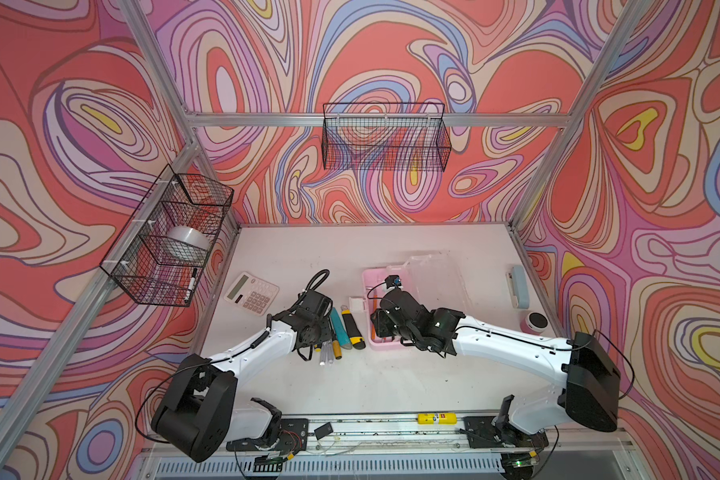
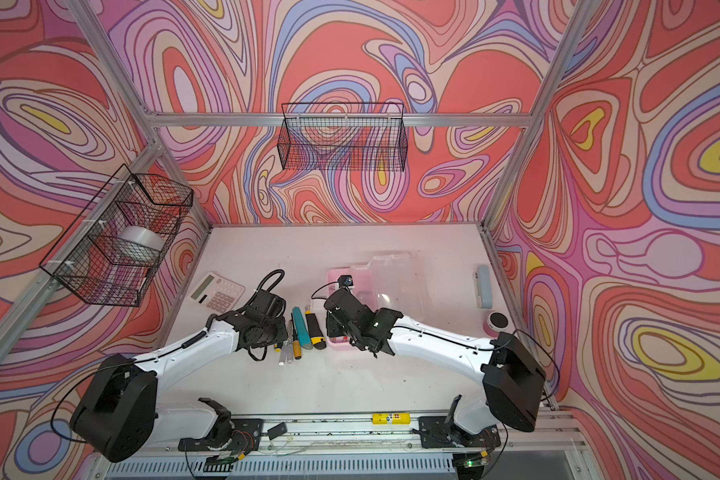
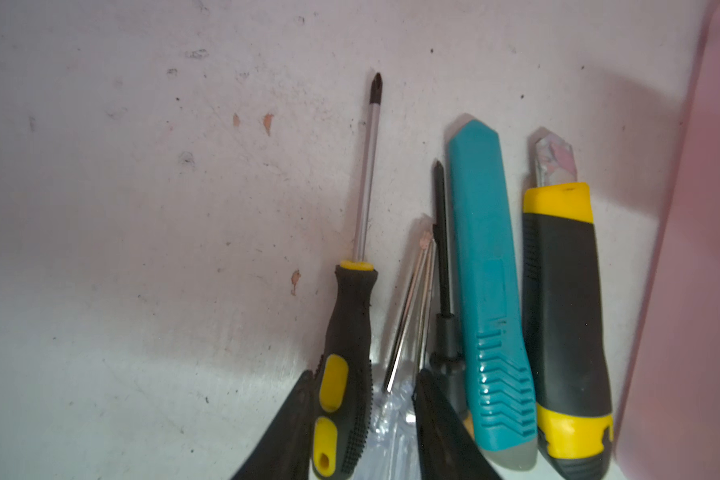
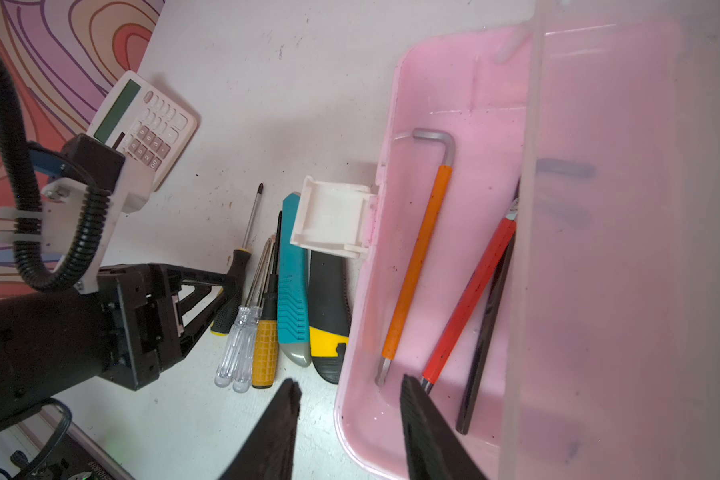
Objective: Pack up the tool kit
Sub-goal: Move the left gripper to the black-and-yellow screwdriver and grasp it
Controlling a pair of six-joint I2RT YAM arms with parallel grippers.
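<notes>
Hovering well above the rectangular pink plastic box (image 4: 466, 75), the right gripper (image 4: 348, 380) is holding its jaws apart, both fingers in the air above the box, with neither touching it. The box is sitting on the white table (image 1: 350, 249) directly under this gripper, its translucent lid (image 4: 620, 249) standing swung open on the side away from the left gripper (image 3: 362, 374) and its white latch (image 4: 333, 216) sticking outward. Ahead of the fingers, three things are lying lengthwise on the pink floor: an L-shaped metal hex key in an orange sleeve (image 4: 418, 257), a red-sleeved tool (image 4: 470, 299) beside it, and a slim black rod (image 4: 485, 332) partly hidden by the lid. Between the two grippers, a yellow-and-black utility knife (image 3: 562, 291), a teal utility knife (image 3: 487, 270), a yellow-handled screwdriver (image 4: 265, 345) and two clear-handled screwdrivers (image 4: 238, 336) are lying side by side just outside the box. The left gripper's jaws are standing apart around a black-and-yellow rubber-handled screwdriver (image 3: 350, 332) and the clear handles; whether they are pressing on anything cannot be told. Well beyond the left gripper, a black wire basket (image 1: 142, 266) on the side frame is holding a pale roll of tape (image 1: 188, 243) and a black marker (image 1: 191, 284).
</notes>
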